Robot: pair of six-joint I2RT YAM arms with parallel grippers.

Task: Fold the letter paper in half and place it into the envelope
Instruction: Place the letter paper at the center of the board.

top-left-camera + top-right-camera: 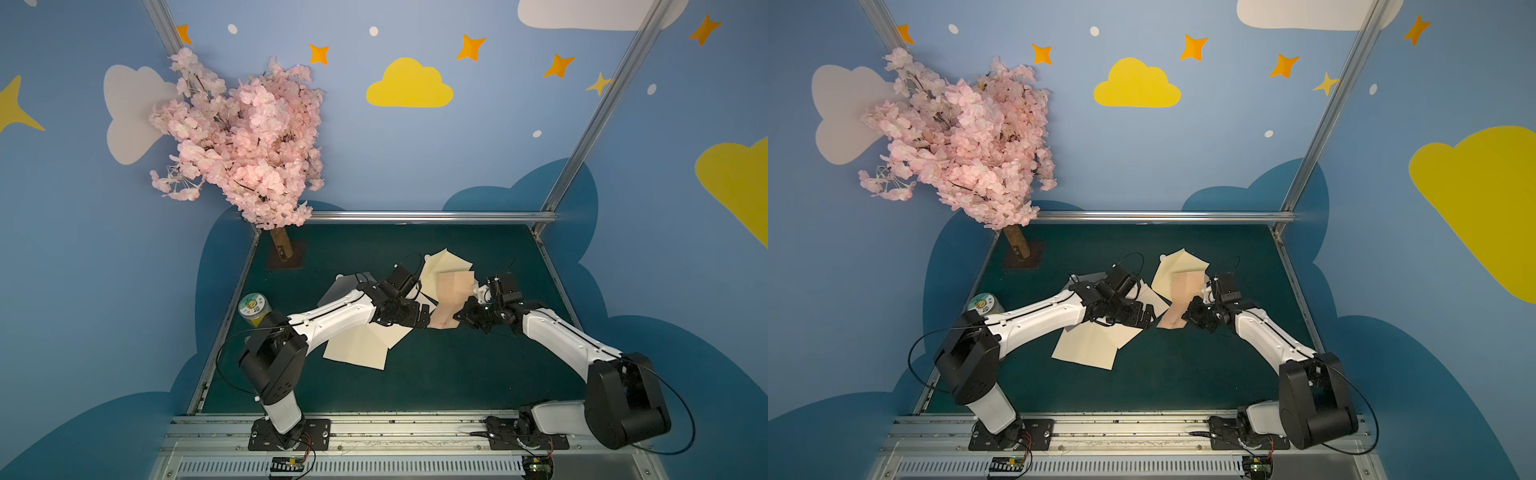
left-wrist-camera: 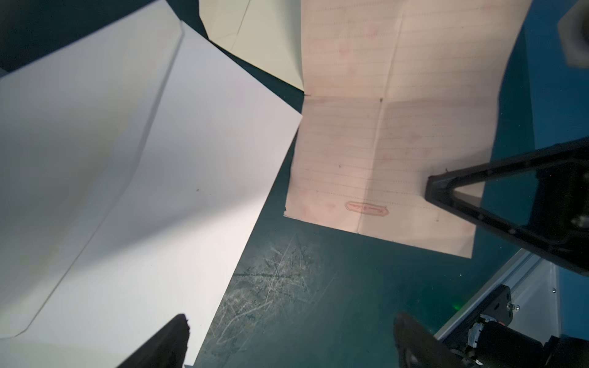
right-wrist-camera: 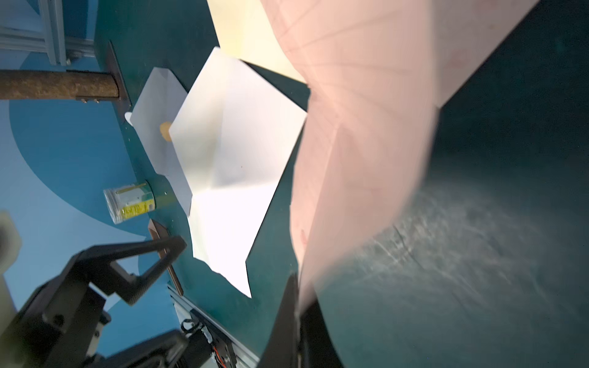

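Desk (image 1: 436, 374): tree (image 1: 281, 246) at far left corner; jar (image 1: 254, 310) at left edge, nearer than tree; overlapping envelopes (image 1: 357, 349) left of centre; lone envelope (image 1: 446, 262) behind centre; letter (image 1: 451, 291) partly before it, between left tool (image 1: 424, 318) and right tool (image 1: 462, 313), its edge in the latter.

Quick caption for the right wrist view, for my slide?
Right gripper pinches the pink letter, bowed up beside a white envelope on the mat.

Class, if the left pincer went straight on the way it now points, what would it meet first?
Probably the pink letter paper, held ahead of the left pincer by the right pincer; depth is unclear, so perhaps the green mat.
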